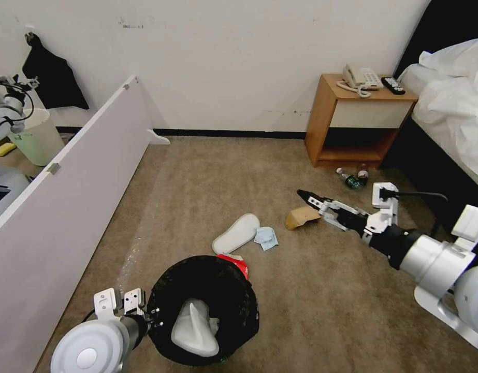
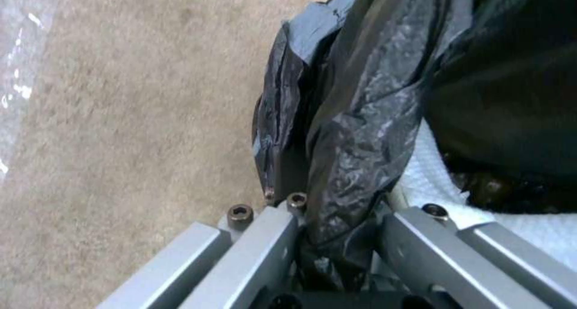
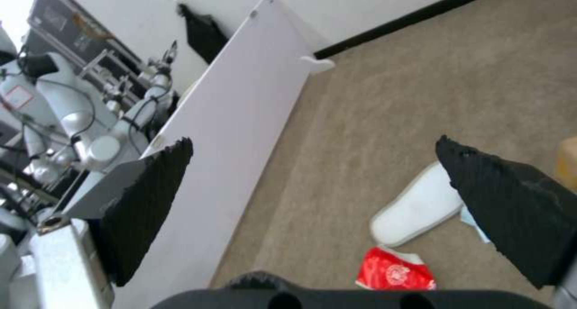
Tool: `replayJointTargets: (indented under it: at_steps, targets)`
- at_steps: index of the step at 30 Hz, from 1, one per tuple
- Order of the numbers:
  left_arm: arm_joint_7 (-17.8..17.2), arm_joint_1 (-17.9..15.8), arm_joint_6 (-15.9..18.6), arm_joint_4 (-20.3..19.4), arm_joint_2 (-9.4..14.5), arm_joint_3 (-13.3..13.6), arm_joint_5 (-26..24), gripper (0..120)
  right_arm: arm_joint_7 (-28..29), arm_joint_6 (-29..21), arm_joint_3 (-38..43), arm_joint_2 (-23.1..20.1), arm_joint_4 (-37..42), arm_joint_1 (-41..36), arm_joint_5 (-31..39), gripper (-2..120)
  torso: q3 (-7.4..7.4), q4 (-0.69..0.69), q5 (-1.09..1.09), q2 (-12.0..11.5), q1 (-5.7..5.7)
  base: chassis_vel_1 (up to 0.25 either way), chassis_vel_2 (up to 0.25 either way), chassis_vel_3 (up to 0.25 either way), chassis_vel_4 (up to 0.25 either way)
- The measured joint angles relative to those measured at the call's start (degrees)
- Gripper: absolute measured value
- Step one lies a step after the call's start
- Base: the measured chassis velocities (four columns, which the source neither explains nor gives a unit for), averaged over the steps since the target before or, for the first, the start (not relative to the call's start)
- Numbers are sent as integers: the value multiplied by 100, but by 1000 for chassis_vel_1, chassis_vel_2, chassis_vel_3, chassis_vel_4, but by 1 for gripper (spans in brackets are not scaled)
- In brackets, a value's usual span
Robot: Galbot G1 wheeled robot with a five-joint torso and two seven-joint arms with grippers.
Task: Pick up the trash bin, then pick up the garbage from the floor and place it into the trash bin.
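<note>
While the left tool (image 1: 148, 313) grips the trash bin's (image 1: 239, 305) bagged rim, one slipper (image 1: 194, 326) lies inside. Wide open and empty, the right tool (image 1: 307, 198) hovers near the cardboard piece (image 1: 301, 216). Collection is underway; next likely needs lowering onto it.

Even, soft room light; the white wall (image 1: 223, 62) glares brightest toward 12 o'clock. Wrist pictures are blurred. The black bag (image 2: 360, 133) shows grey sheen. Straight edges bow near the head view's borders.

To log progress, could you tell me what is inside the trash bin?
One white slipper lies inside the trash bin, held at its rim by the left gripper. Anything beneath the slipper is hidden.
</note>
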Motion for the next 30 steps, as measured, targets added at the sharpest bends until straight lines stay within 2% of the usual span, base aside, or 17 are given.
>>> replayJointTargets:
  at_steps: [10, 16, 20, 26, 30]
  targets:
    - [-212, -77, -16, 75, 35, 11, -212, 0, -166, 43, 565, 71, 4, -352, -35, 100, 0, 1, 0, 0, 0, 0, 0, 0, 0]
    - [-410, -249, -97, 142, 90, -111, -667, 0, -204, 77, 1025, 68, 18, -892, -308, 100, 0, 0, 0, 1, 0, 0, 0, 0, 0]
    - [-458, -374, -123, 217, 61, -162, -966, 0, -204, 83, 1199, 253, -32, -1289, -696, 100, 0, 0, 0, 1, 0, 0, 0, 0, 0]
    - [-399, -484, -144, 251, -39, -243, -1063, 0, -155, -28, 991, 684, -294, -1507, -1477, 100, 0, -1, 1, 1, 0, 0, 0, 0, 0]
    - [-392, -500, -146, 266, -75, -269, -1054, 0, -145, -82, 897, 791, -380, -1523, -1680, 100, 0, -1, 2, 1, 0, 0, 0, 0, 0]
